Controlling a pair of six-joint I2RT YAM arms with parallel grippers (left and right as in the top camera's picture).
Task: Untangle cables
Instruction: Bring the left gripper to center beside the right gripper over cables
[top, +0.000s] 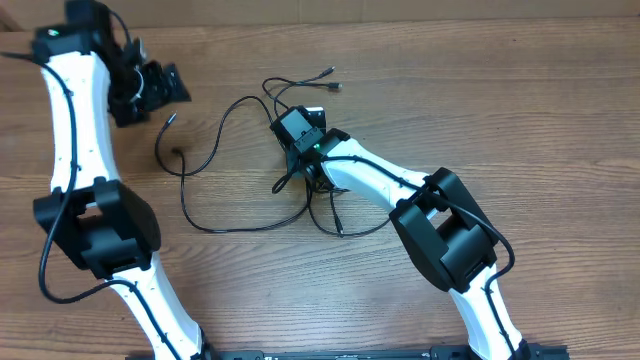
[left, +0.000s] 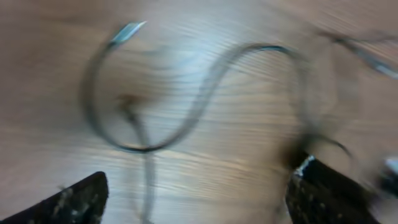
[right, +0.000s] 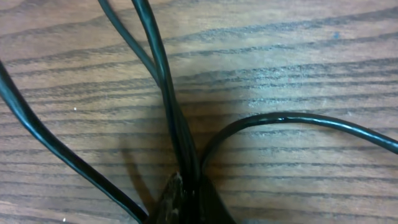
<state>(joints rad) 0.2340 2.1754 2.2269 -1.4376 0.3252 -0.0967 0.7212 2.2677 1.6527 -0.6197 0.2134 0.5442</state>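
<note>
The cables (top: 215, 170) are thin black cords that loop and cross over the wooden table. One plug end (top: 168, 120) lies near my left gripper and other ends (top: 331, 78) lie at the back. My right gripper (top: 298, 142) points down over the tangle's middle. In the right wrist view this right gripper (right: 189, 196) is shut on a few cable strands (right: 163, 74) that run up from its fingertips. My left gripper (top: 160, 88) hovers at the back left. In its blurred wrist view the left gripper (left: 202, 177) stands wide open over a curved cable (left: 205, 87), with a plug (left: 127, 30) at the top left.
The wooden table (top: 520, 110) carries only the cords and the two arms. My right arm's black elbow (top: 445, 235) rises at the front right. My left arm's elbow (top: 95, 225) stands at the front left.
</note>
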